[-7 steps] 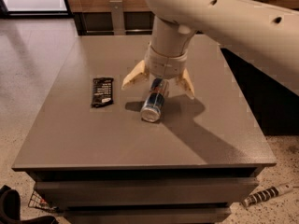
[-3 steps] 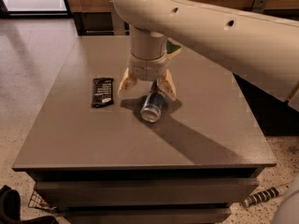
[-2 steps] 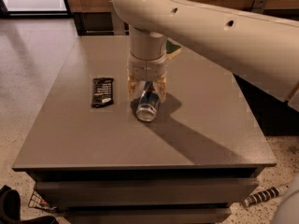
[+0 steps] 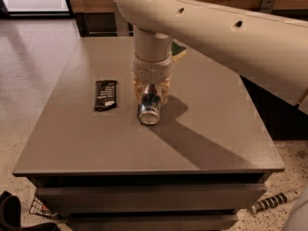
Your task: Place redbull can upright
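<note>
The redbull can (image 4: 149, 110) lies on its side on the grey table (image 4: 202, 129), its silver end facing the camera, blue and silver body running back under the wrist. My gripper (image 4: 151, 94) points straight down over the can's rear part. Its translucent yellowish fingers (image 4: 140, 90) are closed against the two sides of the can. The large cream arm comes in from the upper right and hides the can's far end.
A flat black snack-bar wrapper (image 4: 105, 95) lies on the table to the left of the can. A green and yellow object (image 4: 178, 51) shows behind the arm near the table's far edge. A striped object (image 4: 273, 201) lies on the floor at lower right.
The gripper moved left over the can with its fingers spread wide, then closed them onto the can's sides. The can has stayed lying in about the same place.
</note>
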Tool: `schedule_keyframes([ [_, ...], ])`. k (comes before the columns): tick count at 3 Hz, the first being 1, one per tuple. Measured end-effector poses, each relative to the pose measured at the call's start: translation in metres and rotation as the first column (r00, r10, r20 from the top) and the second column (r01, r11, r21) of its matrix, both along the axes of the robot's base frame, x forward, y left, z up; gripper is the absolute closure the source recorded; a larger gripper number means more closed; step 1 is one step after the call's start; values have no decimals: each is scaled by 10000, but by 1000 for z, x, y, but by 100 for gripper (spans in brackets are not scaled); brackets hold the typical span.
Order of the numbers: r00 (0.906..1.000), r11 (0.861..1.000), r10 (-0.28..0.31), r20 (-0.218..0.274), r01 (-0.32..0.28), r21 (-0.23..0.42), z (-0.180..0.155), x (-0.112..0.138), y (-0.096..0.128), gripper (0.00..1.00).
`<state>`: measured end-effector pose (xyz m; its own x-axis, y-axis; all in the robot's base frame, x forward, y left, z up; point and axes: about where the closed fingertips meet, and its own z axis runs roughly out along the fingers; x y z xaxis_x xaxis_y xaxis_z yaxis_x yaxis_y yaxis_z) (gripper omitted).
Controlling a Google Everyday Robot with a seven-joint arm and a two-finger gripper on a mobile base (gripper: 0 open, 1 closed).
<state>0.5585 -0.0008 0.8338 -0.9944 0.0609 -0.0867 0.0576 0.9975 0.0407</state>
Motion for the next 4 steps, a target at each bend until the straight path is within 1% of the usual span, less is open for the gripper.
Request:
schedule_keyframes([
  [1, 10000, 10000, 11, 23, -11, 9, 0, 0, 0, 100],
  [2, 10000, 10000, 12, 24, -12, 10, 0, 0, 0, 100],
  [3, 9997, 10000, 67, 238, -68, 26, 5, 1, -1, 100],
  [4, 9880, 9993, 235, 1524, -274, 236, 37, 3, -13, 100],
])
